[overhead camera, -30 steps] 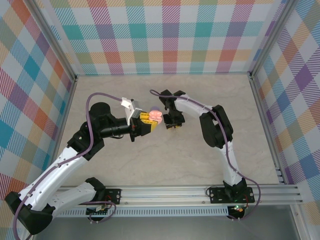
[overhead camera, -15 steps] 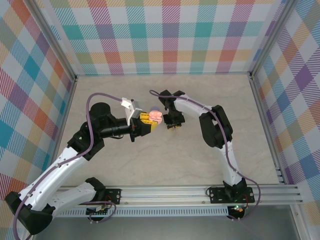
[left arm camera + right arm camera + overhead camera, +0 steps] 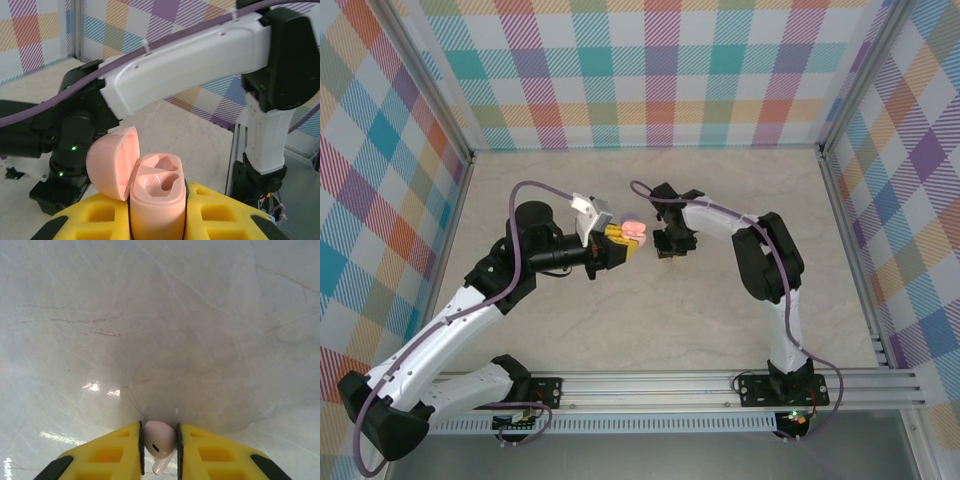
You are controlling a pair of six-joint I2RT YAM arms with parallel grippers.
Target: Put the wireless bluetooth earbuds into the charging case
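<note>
Room for moving is wide on every side: the marbled table (image 3: pixel 650 330) spreads around both arms, and the checked walls (image 3: pixel 640 70) stand well apart from them, though their bases sit at the metal rail (image 3: pixel 720 385) at the near edge. We see the left gripper (image 3: pixel 618 243) near the middle of the table, its yellow fingers (image 3: pixel 90 217) pressed on the pink charging case (image 3: pixel 157 205), whose lid (image 3: pixel 112 162) is tilted open beside two wells. Just beside it, the right gripper (image 3: pixel 160 442) pinches the pale pink earbud (image 3: pixel 159 439) between its fingertips (image 3: pixel 120 452), apart from the case; we cannot tell if the earbud touches the table.
</note>
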